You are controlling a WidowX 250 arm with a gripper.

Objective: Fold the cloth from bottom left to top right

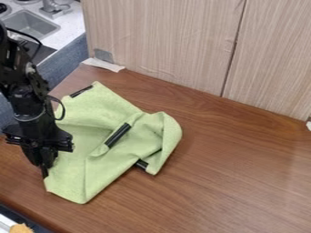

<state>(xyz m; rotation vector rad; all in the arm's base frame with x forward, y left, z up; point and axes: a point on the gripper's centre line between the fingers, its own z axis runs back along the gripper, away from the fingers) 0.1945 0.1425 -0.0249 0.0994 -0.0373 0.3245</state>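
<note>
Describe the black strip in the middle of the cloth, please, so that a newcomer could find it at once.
On the brown table lies a rumpled light green cloth. Near its middle, the black strip runs at a slant. It lies well inside the cloth, whereas the upper-left strip and the lower-right strip sit at its edges.

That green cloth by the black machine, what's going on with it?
A black robot arm hangs down at the left edge of the green cloth, which it is meant to fold from bottom left to top right. The cloth lies rumpled on the wooden table, bunched at its right side, its lower-left part not yet folded over.
</note>
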